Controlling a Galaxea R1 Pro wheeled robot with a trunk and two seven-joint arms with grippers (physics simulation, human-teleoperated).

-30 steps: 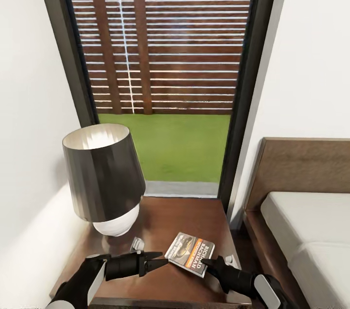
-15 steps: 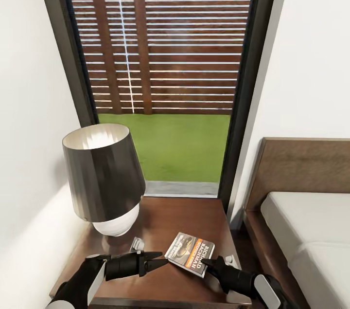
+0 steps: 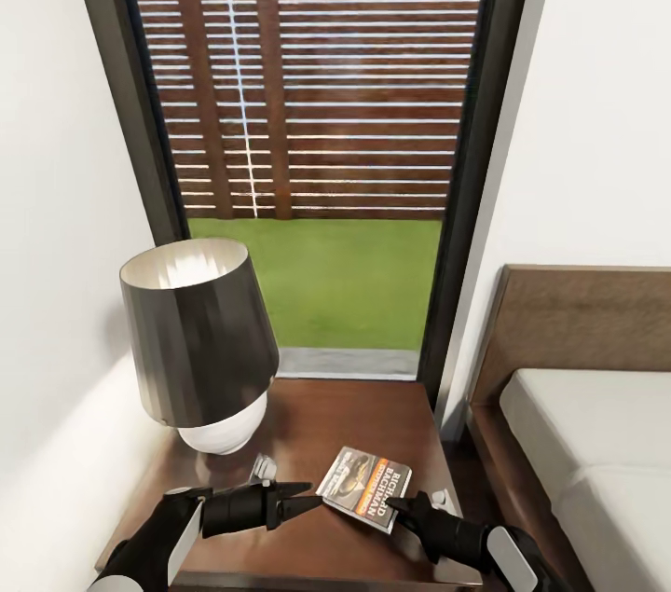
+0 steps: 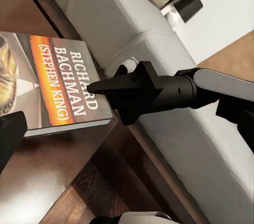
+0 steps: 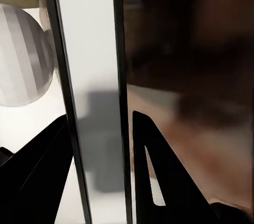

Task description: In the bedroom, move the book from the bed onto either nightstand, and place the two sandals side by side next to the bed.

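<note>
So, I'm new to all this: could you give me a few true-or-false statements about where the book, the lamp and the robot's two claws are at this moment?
1. The book is held above the nightstand. True.
2. The book is lying on the mattress of the bed. False: it is held above the wooden nightstand, beside the bed.
3. A lamp with a dark shade stands on the nightstand. True.
4. The right gripper is at the book's edge with a finger on each side of it. True, as the right wrist view shows.
5. The left gripper is lifting the lamp. False: it is near the book's other edge, away from the lamp.
6. The book cover is blank. False: it reads Richard Bachman.
</note>
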